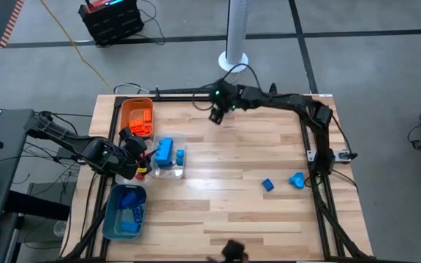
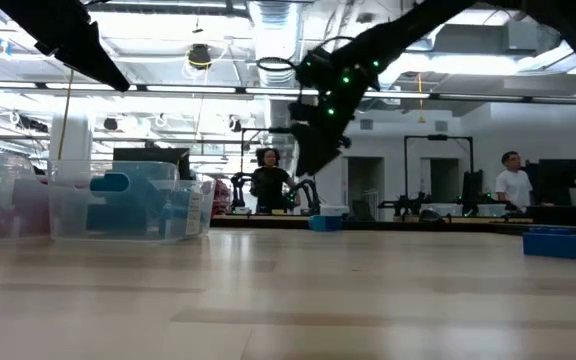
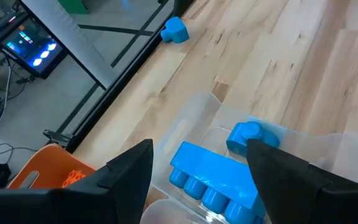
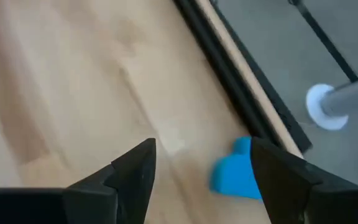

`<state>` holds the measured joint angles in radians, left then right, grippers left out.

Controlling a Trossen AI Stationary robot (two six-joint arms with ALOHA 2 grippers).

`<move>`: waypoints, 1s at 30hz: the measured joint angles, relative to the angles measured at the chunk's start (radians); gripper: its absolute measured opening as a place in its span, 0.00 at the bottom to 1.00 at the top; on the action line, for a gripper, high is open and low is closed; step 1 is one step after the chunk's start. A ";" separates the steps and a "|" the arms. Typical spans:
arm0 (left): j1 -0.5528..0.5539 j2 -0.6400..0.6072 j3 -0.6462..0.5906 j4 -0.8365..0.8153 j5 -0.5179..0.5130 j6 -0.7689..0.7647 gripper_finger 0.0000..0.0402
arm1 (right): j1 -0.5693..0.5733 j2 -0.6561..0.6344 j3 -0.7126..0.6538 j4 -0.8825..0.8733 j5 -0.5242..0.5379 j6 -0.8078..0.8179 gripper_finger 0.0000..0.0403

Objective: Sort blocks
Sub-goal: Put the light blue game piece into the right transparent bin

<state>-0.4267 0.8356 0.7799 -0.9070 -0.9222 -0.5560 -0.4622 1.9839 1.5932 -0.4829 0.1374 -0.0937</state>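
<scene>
Hovering over the clear tray [image 1: 175, 172] at nine o'clock, left gripper [image 1: 139, 150] spread and empty, right gripper [image 1: 217, 115] parted near twelve, two blue blocks [image 1: 267, 185] at four.

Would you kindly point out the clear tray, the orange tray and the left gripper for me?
clear tray [image 1: 182, 172]: high view, on its bare right rim.
orange tray [image 1: 128, 107]: high view, on its bare far wall.
left gripper [image 1: 143, 155]: high view, midway between its open fingertips.

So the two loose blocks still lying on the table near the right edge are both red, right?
Not red: the high view shows both loose blocks are blue. They do lie on the bare table near its right edge.
</scene>
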 joint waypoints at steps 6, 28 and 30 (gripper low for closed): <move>0.000 0.000 0.000 0.000 0.000 -0.005 0.63 | -0.102 0.016 0.003 -0.056 -0.001 -0.061 0.66; 0.006 0.051 0.000 -0.002 -0.016 0.001 0.63 | -0.141 0.131 0.028 -0.158 0.051 -0.333 0.66; 0.006 0.050 0.000 -0.001 -0.017 0.007 0.63 | -0.152 0.131 0.036 -0.164 0.014 -0.322 0.66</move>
<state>-0.4207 0.8854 0.7799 -0.9083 -0.9388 -0.5489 -0.6139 2.1151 1.6288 -0.6464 0.1519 -0.4153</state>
